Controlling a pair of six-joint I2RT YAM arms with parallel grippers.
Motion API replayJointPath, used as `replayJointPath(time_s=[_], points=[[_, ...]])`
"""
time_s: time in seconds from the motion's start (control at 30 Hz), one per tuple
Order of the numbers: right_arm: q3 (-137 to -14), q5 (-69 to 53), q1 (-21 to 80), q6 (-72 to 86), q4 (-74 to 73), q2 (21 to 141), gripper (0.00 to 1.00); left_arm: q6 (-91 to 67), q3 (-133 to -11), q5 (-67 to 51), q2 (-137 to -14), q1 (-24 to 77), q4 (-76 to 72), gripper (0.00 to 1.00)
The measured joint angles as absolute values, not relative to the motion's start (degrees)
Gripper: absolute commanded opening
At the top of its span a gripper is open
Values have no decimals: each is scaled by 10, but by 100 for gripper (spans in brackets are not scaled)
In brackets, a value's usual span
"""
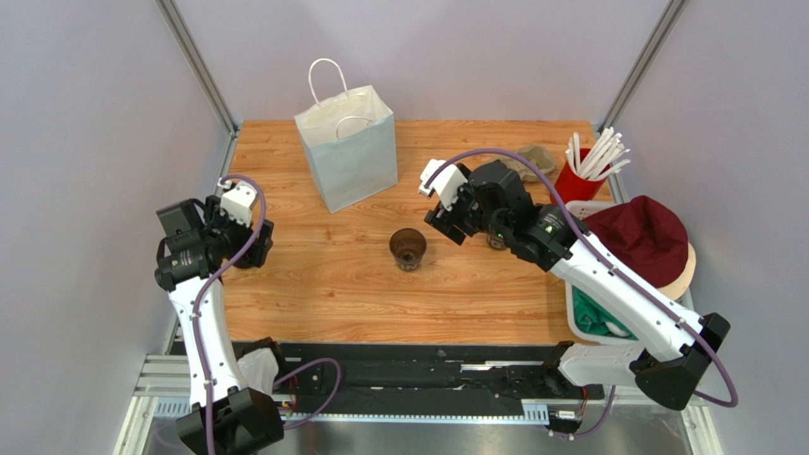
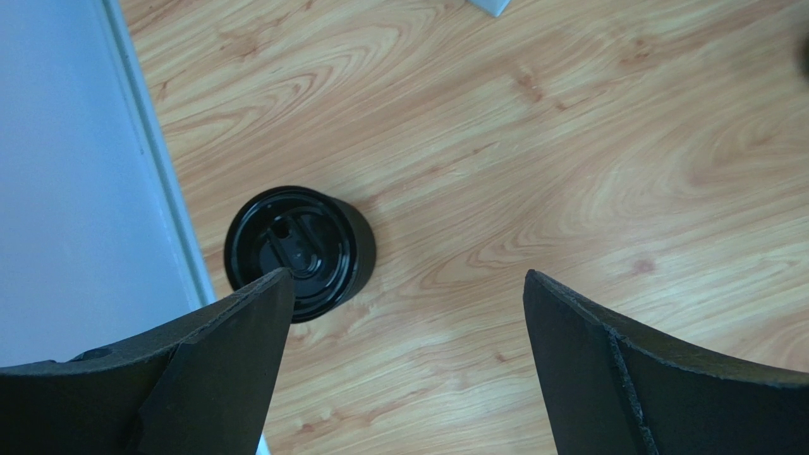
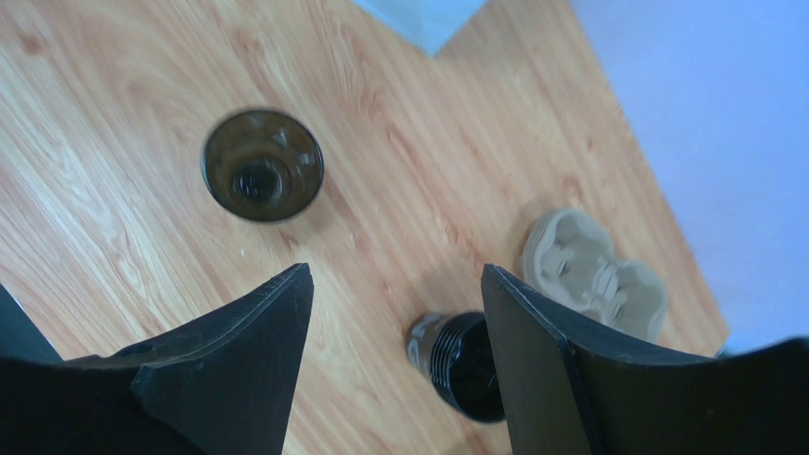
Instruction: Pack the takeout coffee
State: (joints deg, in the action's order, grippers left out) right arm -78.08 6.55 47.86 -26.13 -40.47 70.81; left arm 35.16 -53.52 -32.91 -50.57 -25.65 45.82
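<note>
My left gripper (image 2: 404, 284) hangs spread wide over the wood, and the small round black lidded takeout coffee cup (image 2: 299, 248) stands just beside one finger, left of the pale handled paper bag (image 1: 348, 147). My right gripper (image 3: 397, 275), also spread, holds nothing right of that bag.

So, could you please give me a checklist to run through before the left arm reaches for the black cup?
1. Left end effector open: ok.
2. Small round black lidded disposable cup upright: ok.
3. Cup centred between the fingers: not ok, it sits by one fingertip.
4. White paper bag standing, mouth open: ok.
5. Right end effector open and empty: ok.
</note>
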Motion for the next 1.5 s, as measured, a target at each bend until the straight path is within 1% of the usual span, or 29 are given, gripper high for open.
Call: replayJointPath(time_s=[0.1,0.23,0.37,0.4,0.67,0.73,0.77,0.93,0.97,1.03,1.07,1.13,1.2,1.4,1.43,1.5], points=[[-730,29,426,-261,-401,705,71,387,-535,-301,-530,-256,453,99],[-687,1,395,-261,-408,707,71,426,-534,-268,-586,-257,440,99],[-683,-19,380,-260,-404,707,70,448,-528,-245,-630,-257,424,94],[-683,-23,377,-260,-404,707,70,451,-525,-242,-636,-257,419,90],[-683,-34,365,-259,-404,712,70,453,-491,-229,-646,-257,379,83],[-682,-36,365,-259,-403,714,70,451,-476,-228,-646,-257,365,80],[-682,-36,364,-259,-402,715,70,449,-470,-227,-646,-257,359,77],[-678,-38,364,-259,-398,720,70,437,-460,-226,-666,-257,331,76],[-676,-39,364,-259,-398,720,70,435,-460,-226,-671,-257,326,73],[-674,-41,364,-258,-398,720,70,427,-460,-226,-682,-257,315,71],[-673,-41,364,-258,-398,720,70,425,-460,-226,-686,-257,310,67],[-673,-42,364,-258,-397,720,70,420,-460,-227,-694,-257,303,65],[-673,-42,364,-258,-397,720,70,416,-460,-229,-701,-257,299,57],[-673,-42,364,-258,-396,720,70,412,-460,-232,-723,-257,293,55],[-673,-42,364,-258,-396,720,70,412,-460,-232,-726,-257,293,51],[-673,-42,364,-258,-396,720,70,412,-460,-232,-729,-257,293,50]])
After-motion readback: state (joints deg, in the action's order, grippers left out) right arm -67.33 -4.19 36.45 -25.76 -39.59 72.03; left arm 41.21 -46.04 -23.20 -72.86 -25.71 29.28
